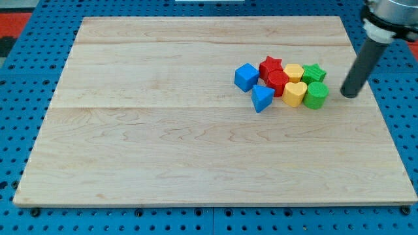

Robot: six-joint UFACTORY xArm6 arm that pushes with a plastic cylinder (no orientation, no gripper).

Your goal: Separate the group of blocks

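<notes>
A tight group of blocks lies right of the board's middle, toward the view's top. It holds a blue cube (245, 77), a blue triangular block (262, 98), a red star (270, 66), a red block (277, 83), a yellow block (294, 72), a yellow heart (294, 94), a green star (314, 72) and a green cylinder (316, 95). Most of them touch their neighbours. My tip (349, 96) stands on the board just right of the green cylinder, a small gap apart from it.
The wooden board (163, 143) lies on a blue perforated base (13, 98). The arm's body (385, 16) enters at the view's top right, above the rod. The board's right edge (385, 124) runs close to my tip.
</notes>
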